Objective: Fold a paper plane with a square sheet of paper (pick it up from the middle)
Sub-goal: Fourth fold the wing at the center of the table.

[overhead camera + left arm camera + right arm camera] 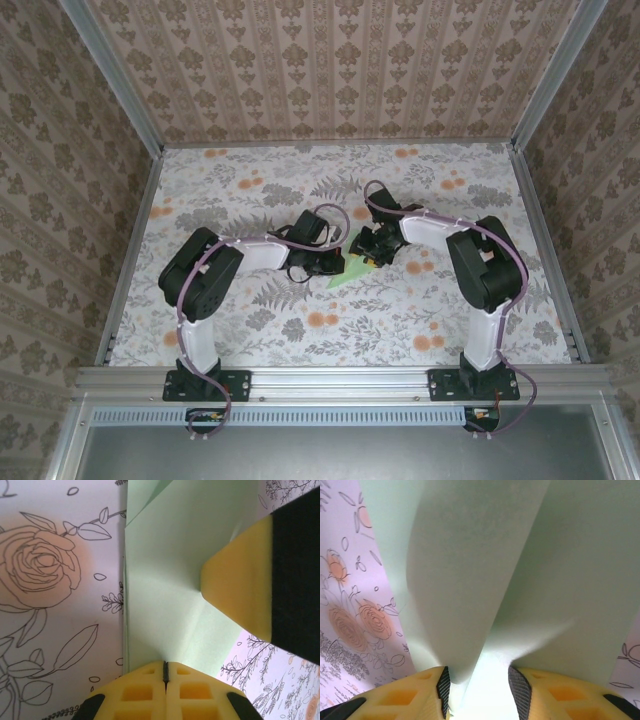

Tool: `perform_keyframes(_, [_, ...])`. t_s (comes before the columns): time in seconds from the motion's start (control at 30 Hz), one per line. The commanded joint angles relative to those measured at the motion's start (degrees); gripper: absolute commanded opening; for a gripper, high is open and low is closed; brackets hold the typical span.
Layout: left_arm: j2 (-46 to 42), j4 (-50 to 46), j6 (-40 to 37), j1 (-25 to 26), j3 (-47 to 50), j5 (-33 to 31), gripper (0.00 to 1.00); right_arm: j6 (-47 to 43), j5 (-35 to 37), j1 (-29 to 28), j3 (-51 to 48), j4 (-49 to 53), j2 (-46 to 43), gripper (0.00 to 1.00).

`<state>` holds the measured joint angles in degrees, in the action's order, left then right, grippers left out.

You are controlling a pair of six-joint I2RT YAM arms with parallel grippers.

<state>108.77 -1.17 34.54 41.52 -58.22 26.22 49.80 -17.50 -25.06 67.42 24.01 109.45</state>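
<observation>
Pale mint-green paper sheet (470, 555) curls in a soft fold between right fingers (550, 692).

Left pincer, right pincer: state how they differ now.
The left pincer has its pads pressed together; the right pincer holds its apart. The left pincer sits at the edge of the green paper; the right pincer straddles a raised fold of it. Both have yellow pads.

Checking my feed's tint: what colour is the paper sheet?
The paper sheet is plain pale mint green, clearest in the left wrist view.
</observation>
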Motion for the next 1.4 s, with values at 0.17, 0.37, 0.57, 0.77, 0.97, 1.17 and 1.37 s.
perform_keyframes(0.17, [3.29, -6.21, -4.43, -0.12, 0.9, 1.43, 0.0, -3.66, -2.11, 0.1, -3.91, -1.73, -8.73, 0.46])
perform_keyframes(0.37, [3.21, -5.9, -6.76, -0.33, 1.02, 2.78, 0.0, -5.35, -4.93, -0.06, -6.98, -7.66, -10.71, 0.29])
perform_keyframes(0.57, [3.01, -6.72, -8.17, -1.31, 1.33, 3.41, 0.0, -5.48, -7.04, -0.88, -5.94, -11.36, -6.62, 0.12])
perform_keyframes(0.77, [3.38, -6.65, -7.51, -1.45, 1.58, 3.27, 0.0, -6.21, -9.28, -1.0, -4.42, -12.19, -2.8, 0.09])
perform_keyframes(0.97, [3.54, -7.09, -7.17, -1.55, 1.47, 2.96, 0.0, -7.41, -9.93, -1.04, -5.28, -11.7, -1.14, 0.08])
perform_keyframes(1.17, [3.59, -8.18, -7.54, -1.66, 1.52, 2.6, 0.0, -9.91, -8.23, -0.74, -5.83, -9.98, 0.5, 0.07])
perform_keyframes(1.37, [4.02, -8.3, -7.91, -1.97, 2.88, 2.79, 0.0, -10.34, -7.83, 2.38, -8.88, -12.01, 0.01, 0.07])
